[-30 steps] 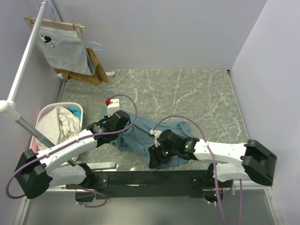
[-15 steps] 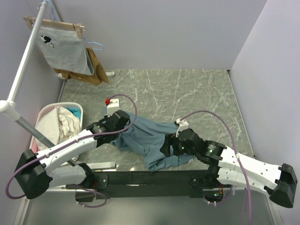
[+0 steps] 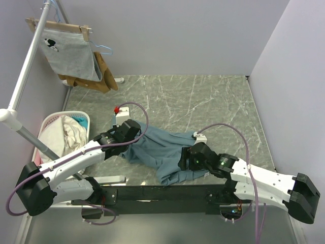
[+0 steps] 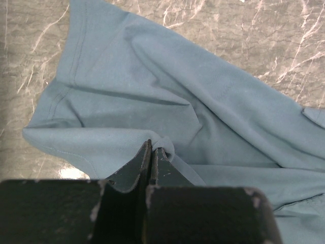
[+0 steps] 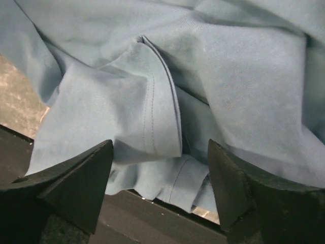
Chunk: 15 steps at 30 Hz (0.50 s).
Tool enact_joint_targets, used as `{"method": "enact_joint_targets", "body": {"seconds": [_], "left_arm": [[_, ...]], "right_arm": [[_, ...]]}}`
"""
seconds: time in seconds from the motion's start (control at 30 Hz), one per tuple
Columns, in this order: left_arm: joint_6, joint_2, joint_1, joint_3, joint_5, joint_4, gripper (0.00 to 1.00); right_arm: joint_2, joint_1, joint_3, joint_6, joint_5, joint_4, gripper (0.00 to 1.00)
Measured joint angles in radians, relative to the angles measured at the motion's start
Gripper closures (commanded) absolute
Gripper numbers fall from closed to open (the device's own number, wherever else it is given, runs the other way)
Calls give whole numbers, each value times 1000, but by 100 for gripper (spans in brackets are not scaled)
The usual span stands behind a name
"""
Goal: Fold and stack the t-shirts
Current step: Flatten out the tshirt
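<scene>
A dusty teal-blue t-shirt [image 3: 157, 145] lies crumpled on the marble table, its lower part reaching the front edge. My left gripper [image 3: 133, 134] sits at the shirt's left end. In the left wrist view the gripper [image 4: 152, 146] is shut on a small pinch of the t-shirt [image 4: 203, 91]. My right gripper [image 3: 184, 159] hovers low over the shirt's near right part. In the right wrist view the gripper [image 5: 160, 152] is open, and a stitched hem fold of the t-shirt [image 5: 152, 112] lies loose between the fingers [image 5: 84, 178].
A white laundry basket [image 3: 48, 120] with pale garments stands at the left. Behind it, a grey printed shirt [image 3: 71, 53] and a brown garment [image 3: 104, 76] hang from a slanted rack pole [image 3: 25, 76]. A black rail [image 3: 162, 194] runs along the near edge. Walls close the back and right.
My right gripper opened and let go of the shirt, then moved right and a little back. The shirt's near flap now lies spread toward the front edge. The left arm stayed put.
</scene>
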Motion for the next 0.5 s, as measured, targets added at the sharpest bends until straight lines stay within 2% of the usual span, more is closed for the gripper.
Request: {"method": "enact_joint_targets", "body": {"seconds": [0.03, 0.1, 0.13, 0.2, 0.23, 0.27, 0.5], "left_arm": [[0, 0, 0, 0, 0, 0, 98], [0, 0, 0, 0, 0, 0, 98], [0, 0, 0, 0, 0, 0, 98], [0, 0, 0, 0, 0, 0, 98], [0, 0, 0, 0, 0, 0, 98], [2, 0, 0, 0, 0, 0, 98], [3, 0, 0, 0, -2, -3, 99]], "right_arm": [[2, -5, -8, -2, -8, 13, 24], [5, -17, -26, -5, -28, 44, 38], [7, -24, -34, -9, -42, 62, 56], [7, -32, -39, -26, -64, 82, 73], [7, -34, -39, -31, -75, 92, 91], [6, -37, -39, -37, -87, 107, 100], [-83, -45, -1, -77, -67, 71, 100]]}}
